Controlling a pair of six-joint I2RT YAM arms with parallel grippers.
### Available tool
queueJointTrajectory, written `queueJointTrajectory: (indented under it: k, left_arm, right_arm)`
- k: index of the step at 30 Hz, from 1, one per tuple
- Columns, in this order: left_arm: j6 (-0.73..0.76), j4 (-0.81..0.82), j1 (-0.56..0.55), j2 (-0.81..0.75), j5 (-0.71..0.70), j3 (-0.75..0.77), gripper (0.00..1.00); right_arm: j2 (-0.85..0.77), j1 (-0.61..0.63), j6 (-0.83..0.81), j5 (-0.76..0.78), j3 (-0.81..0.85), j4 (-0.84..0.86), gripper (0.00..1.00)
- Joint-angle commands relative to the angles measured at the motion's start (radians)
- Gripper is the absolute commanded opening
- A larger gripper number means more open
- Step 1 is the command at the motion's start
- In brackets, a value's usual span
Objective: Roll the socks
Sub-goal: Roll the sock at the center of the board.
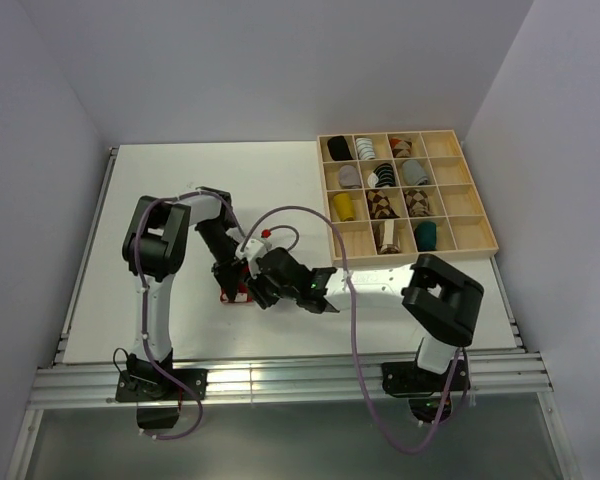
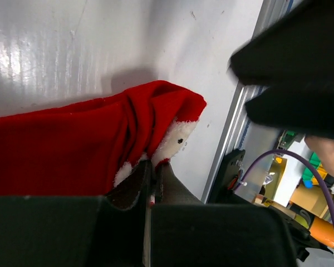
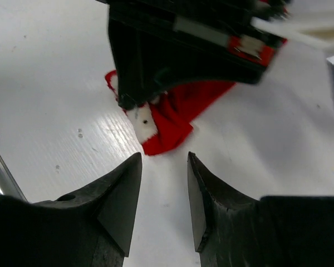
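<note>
- While the left end effector (image 2: 151, 173) clamps the white-trimmed end of the red sock (image 2: 72, 147), the sock lies on the table (image 3: 44, 83) near its front edge.
- The right end effector (image 3: 164, 192), jaws apart just beside it, should grip squarely and roll tightly.

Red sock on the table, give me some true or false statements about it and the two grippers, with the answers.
1. The left gripper is shut on the red sock. True.
2. The right gripper is clamped on the sock's tip. False: its jaws stand open just short of the tip, with nothing between them.
3. The sock lies in the wooden tray. False: it lies on the white table, between the two arms.
4. The sock has a white patch with a small dark dot near the pinched end. True.
</note>
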Motion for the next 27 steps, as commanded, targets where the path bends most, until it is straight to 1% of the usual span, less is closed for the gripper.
queueJointTrajectory:
  k: [1,6,16,27]
  left_arm:
    - [0.028,0.041,-0.004,0.033,-0.042,0.005,0.0]
    - [0.031,0.041,-0.002,0.037,-0.042,0.004,0.0]
    - [0.025,0.041,-0.002,0.053,-0.031,0.019,0.0]
    - [0.031,0.041,-0.002,0.048,-0.028,0.011,0.01]
  right_arm:
    - [0.042,0.023,-0.109,-0.008,0.087,0.055,0.46]
    - [0.105,0.069,-0.163,0.001,0.139,0.017,0.47]
    - [0.162,0.104,-0.203,0.013,0.145,0.018,0.47]
    - [0.259,0.118,-0.256,0.134,0.19,0.046,0.41]
